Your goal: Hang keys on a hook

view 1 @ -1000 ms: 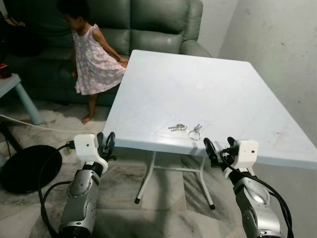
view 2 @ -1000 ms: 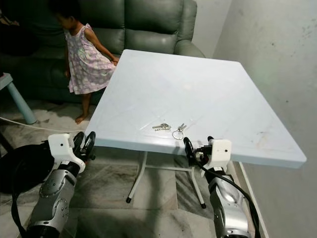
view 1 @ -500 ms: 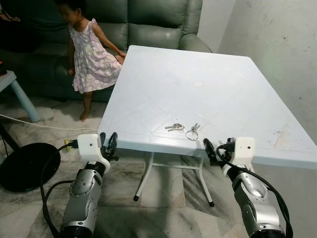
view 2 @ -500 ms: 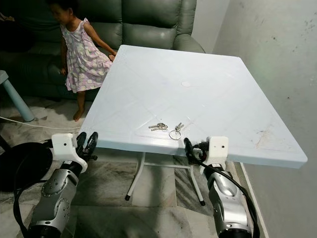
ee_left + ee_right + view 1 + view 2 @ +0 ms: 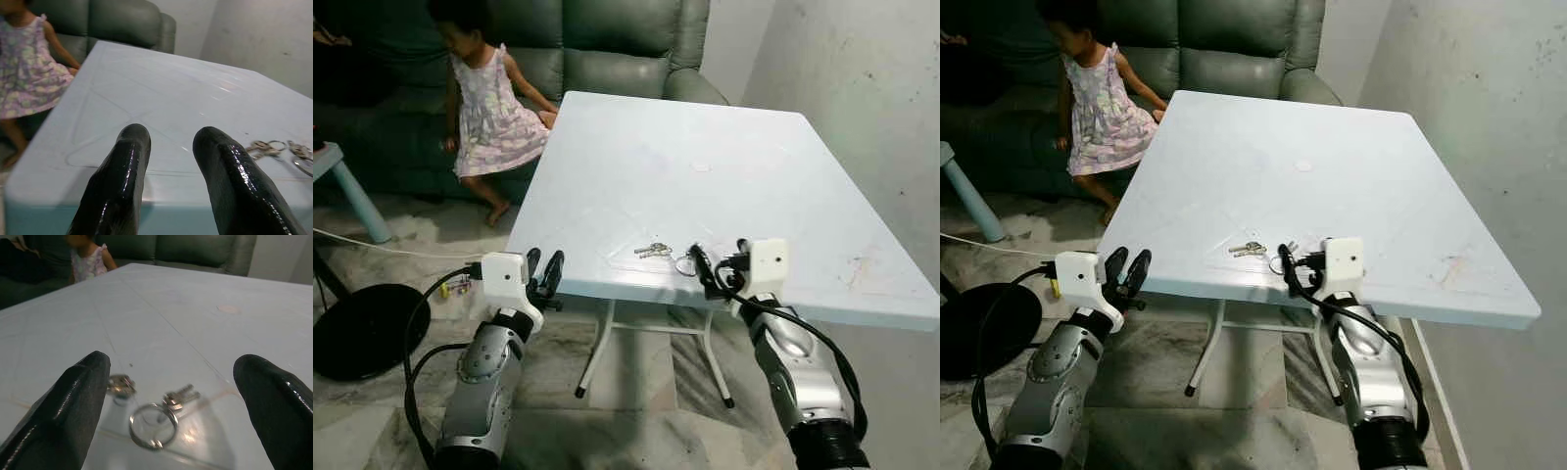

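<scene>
Two small bunches of silver keys lie near the front edge of the white table [image 5: 724,186]: a pair of keys [image 5: 652,251] and, just to its right, a key ring [image 5: 153,426] with keys [image 5: 182,395]. My right gripper [image 5: 715,262] reaches over the table's front edge, open wide, its fingers [image 5: 73,396] on either side of the key ring and touching nothing. Lower down, my left gripper [image 5: 545,277] is level with the table's front left edge, open and empty, fingers [image 5: 129,166] pointing across the tabletop.
A child in a patterned dress [image 5: 484,108] is at the table's far left corner, in front of a dark green sofa [image 5: 607,39]. A bare wall [image 5: 862,88] runs close along the right. A black round base [image 5: 357,328], a cable and a light blue leg [image 5: 352,191] are on the floor to the left.
My right gripper has risen slightly and come forward over the tabletop to the key ring. The left gripper has risen slightly. The child has shifted by the sofa.
</scene>
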